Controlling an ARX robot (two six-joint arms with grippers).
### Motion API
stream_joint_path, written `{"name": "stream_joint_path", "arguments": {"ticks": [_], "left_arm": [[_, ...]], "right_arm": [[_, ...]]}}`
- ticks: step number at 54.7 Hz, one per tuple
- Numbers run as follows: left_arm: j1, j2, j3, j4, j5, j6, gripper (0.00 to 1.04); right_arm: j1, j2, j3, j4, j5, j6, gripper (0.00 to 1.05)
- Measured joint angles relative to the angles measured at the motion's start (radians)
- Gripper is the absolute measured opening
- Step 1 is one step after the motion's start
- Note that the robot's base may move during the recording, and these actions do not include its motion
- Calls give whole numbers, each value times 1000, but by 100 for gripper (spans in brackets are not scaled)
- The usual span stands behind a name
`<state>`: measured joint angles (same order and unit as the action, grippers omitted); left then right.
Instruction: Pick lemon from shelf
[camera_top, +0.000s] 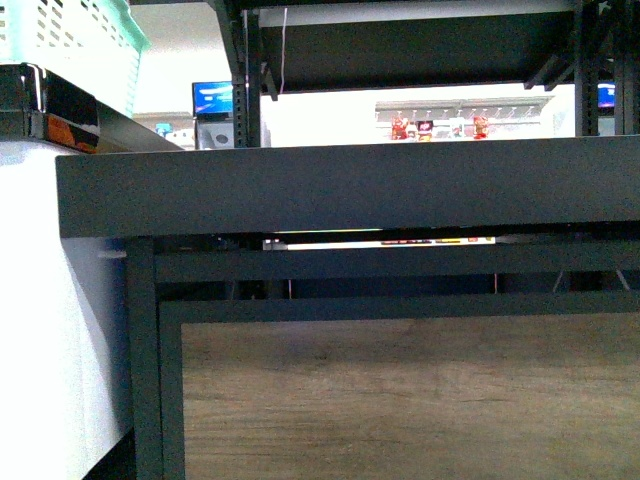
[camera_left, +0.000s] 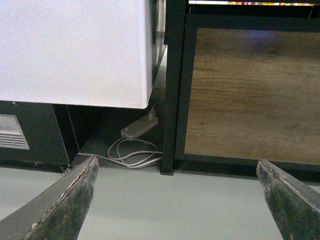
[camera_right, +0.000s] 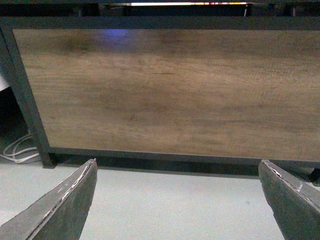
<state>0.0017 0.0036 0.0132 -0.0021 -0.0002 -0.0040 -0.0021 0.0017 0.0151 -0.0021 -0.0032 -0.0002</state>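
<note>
First, as no lemon is seen, the left gripper (camera_left: 176, 167) and right gripper (camera_right: 177, 167), both spread empty, are best raised to the shelf (camera_top: 350, 185) top.

A white counter (camera_top: 50, 330) stands in bright, washed-out indoor light, with 1 mint-green plastic basket (camera_top: 80, 40) above it. Beyond the counter, 1 blue screen (camera_top: 212, 98) glows against a pale wall, and small red items (camera_top: 400, 127) line a distant display further along from it. Beside the counter sits a wood-grain panel (camera_right: 165, 90) in a black frame. Under the counter's overhang, 1 power strip (camera_left: 139, 127) and 1 coiled white cable (camera_left: 135, 161) lie by the grey floor (camera_left: 150, 205), near a vent grille (camera_left: 12, 132) in the counter's dark base.
</note>
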Motion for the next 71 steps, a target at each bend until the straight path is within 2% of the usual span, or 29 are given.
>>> {"name": "stream_joint_path", "arguments": {"ticks": [71], "left_arm": [[0, 0, 0, 0, 0, 0, 97]], "right_arm": [[0, 1, 0, 0, 3, 0, 97]]}}
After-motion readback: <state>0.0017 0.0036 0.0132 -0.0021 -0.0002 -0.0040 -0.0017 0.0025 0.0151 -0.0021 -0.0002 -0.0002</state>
